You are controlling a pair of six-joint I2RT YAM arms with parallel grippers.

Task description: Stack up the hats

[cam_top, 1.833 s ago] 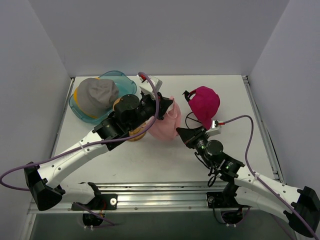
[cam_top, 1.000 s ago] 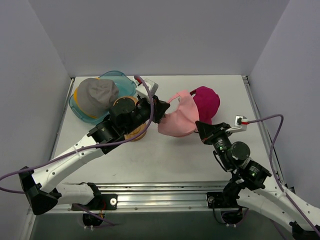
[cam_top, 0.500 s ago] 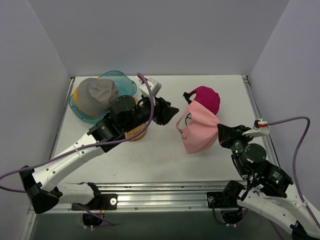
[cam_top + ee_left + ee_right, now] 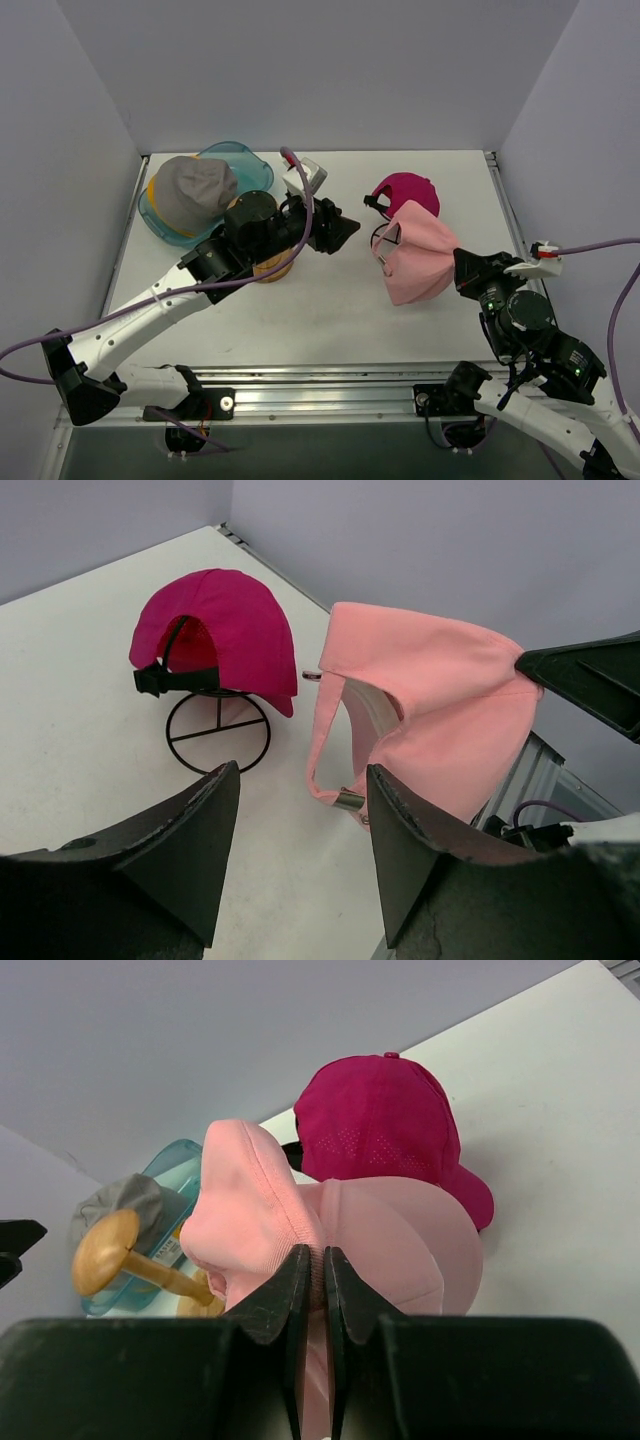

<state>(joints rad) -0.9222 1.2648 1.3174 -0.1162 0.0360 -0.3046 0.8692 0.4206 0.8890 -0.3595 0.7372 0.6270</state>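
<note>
My right gripper is shut on the light pink cap, which hangs off the table just in front of the magenta cap. That magenta cap rests on a black wire stand. The left gripper is open and empty, a short way left of the pink cap. At the back left the grey cap lies over a yellow-orange hat in the teal tub.
A wooden hat stand sits under my left wrist, its round top showing in the right wrist view. White walls close in the table on three sides. A metal rail runs along the near edge.
The left gripper opened and let go of the pink cap. My right arm carried the cap rightward and up, away from the left gripper.
</note>
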